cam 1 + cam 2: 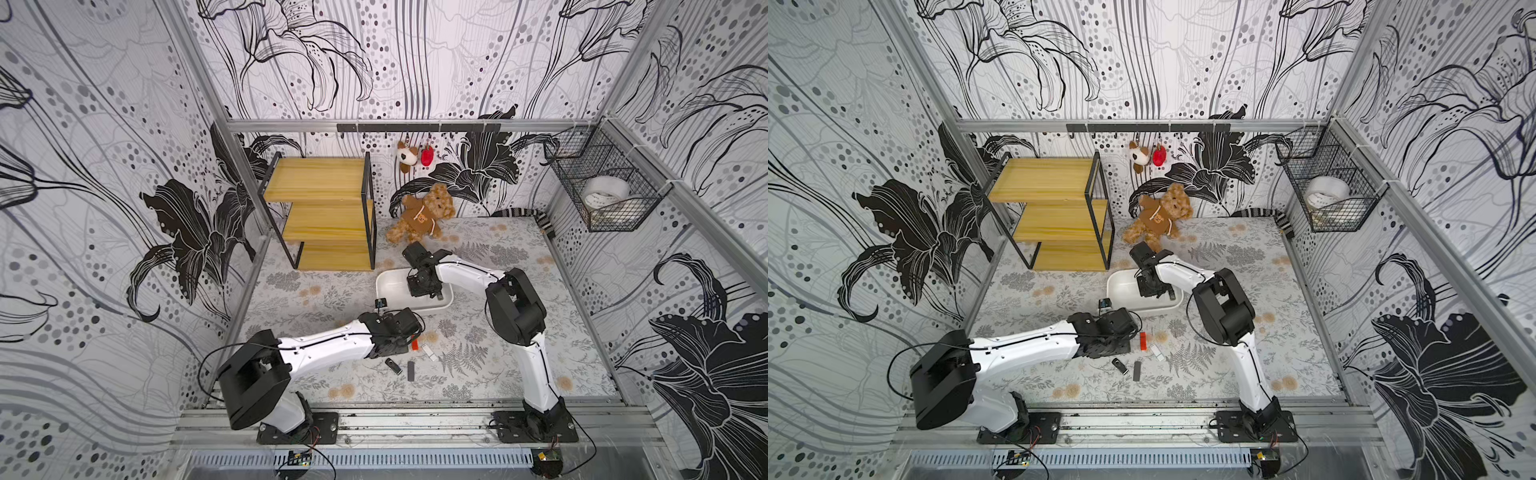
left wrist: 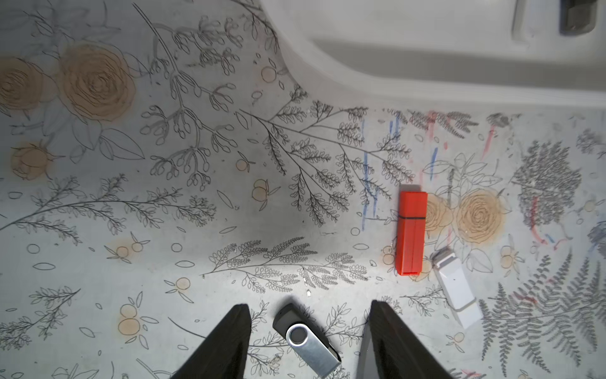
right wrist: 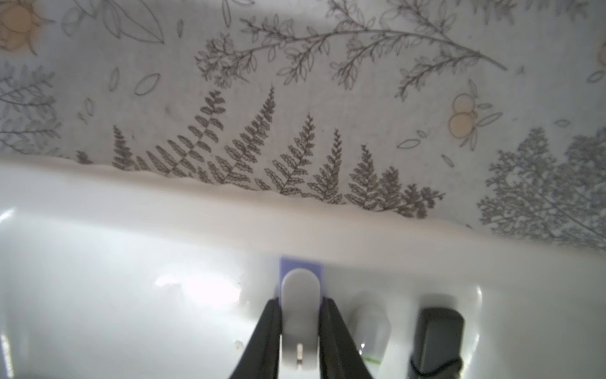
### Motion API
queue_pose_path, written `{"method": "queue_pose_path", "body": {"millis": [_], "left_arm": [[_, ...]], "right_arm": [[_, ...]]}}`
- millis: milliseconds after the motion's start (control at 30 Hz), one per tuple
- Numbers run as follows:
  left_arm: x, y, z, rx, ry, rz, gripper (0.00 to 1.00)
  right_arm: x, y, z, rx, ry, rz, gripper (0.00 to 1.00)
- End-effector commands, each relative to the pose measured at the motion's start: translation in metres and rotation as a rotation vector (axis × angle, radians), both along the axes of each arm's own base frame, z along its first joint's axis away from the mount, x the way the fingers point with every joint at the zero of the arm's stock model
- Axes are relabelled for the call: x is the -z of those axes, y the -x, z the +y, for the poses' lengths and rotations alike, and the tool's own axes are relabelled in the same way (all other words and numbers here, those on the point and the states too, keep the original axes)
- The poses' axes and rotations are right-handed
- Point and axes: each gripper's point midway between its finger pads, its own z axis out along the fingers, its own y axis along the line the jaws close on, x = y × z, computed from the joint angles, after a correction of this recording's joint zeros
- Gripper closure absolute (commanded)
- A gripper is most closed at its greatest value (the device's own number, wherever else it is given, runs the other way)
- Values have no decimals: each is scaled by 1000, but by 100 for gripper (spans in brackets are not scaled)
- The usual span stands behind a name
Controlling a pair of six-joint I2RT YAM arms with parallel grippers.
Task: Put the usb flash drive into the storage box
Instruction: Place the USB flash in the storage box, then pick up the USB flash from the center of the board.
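A black flash drive with a silver swivel cover (image 2: 306, 339) lies flat on the floral mat, between the spread fingers of my left gripper (image 2: 310, 304), which is open and does not touch it. In both top views it lies just in front of the left wrist (image 1: 393, 365) (image 1: 1119, 365). My right gripper (image 3: 301, 300) is shut on a white flash drive with a purple end (image 3: 300, 285), low inside the white storage box (image 3: 196, 210) (image 1: 390, 286). A dark drive (image 3: 437, 338) lies on the box floor beside it.
A red drive (image 2: 411, 229), a white drive (image 2: 457, 288) and a grey drive (image 1: 411, 371) lie on the mat near the left gripper. A wooden shelf (image 1: 328, 208) and a teddy bear (image 1: 424, 214) stand behind the box. A wire basket (image 1: 602, 187) hangs on the right wall.
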Motion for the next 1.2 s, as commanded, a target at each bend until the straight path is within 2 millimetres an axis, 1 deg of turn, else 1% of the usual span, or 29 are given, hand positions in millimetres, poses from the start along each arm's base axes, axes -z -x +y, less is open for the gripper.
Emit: {"method": "queue_pose_path", "body": {"millis": [0, 67, 100, 233, 333, 400, 600, 800, 1000, 1100, 1167], "left_arm": [[11, 6, -9, -3, -3, 34, 37], [14, 8, -11, 5, -15, 41, 37], [13, 10, -11, 7, -18, 40, 37], [11, 11, -12, 7, -18, 36, 37], [14, 16, -9, 3, -35, 51, 36], [20, 23, -6, -5, -44, 74, 36], [23, 36, -4, -27, -35, 88, 35], [31, 41, -4, -33, -45, 96, 34], [38, 40, -9, -28, -46, 104, 35], [43, 42, -6, -31, -55, 114, 35], [44, 44, -6, -39, -44, 115, 35]], "right_arm": [[12, 4, -3, -17, 20, 41, 78], [12, 4, -4, -15, 23, 38, 75], [12, 4, -4, -14, 25, 39, 73], [9, 3, -3, -16, 23, 31, 58], [3, 1, -3, -9, 14, 15, 53], [-2, -1, -3, -5, 11, 2, 51], [-24, -6, -3, 0, 1, -43, 50], [-51, -8, -5, 5, -17, -97, 50], [-83, -3, -15, 10, -27, -152, 51], [-105, 1, -21, 19, -37, -185, 51], [-111, 11, -29, 29, -34, -187, 51]]}}
